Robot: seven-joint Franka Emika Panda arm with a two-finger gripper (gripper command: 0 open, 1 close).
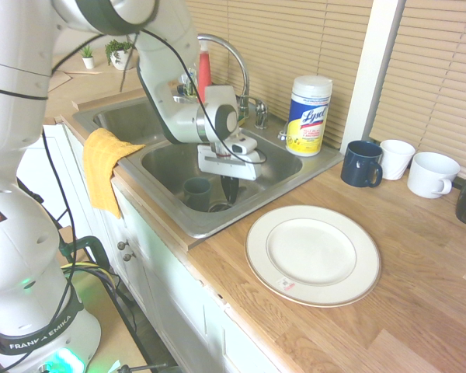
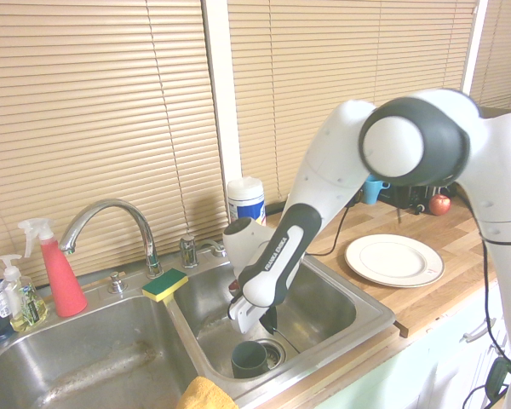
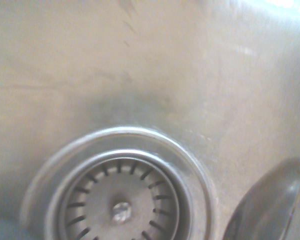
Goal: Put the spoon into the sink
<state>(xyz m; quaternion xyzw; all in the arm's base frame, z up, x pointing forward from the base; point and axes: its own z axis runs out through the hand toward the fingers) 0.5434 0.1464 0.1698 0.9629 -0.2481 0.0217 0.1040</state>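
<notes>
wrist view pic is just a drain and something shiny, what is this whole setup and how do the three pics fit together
It is a white robot arm with a two-finger gripper, reaching down into one basin of a steel sink. Two pictures come from cameras to the left and right of the arm. The third comes from a camera on the arm's wrist, looking down at the drain. The shiny shape there is the bowl of a spoon. The gripper is shut; the side views do not show the spoon clearly. A dark cup sits in the basin; a plate, mugs and a wipes tub sit on the counter.
</notes>
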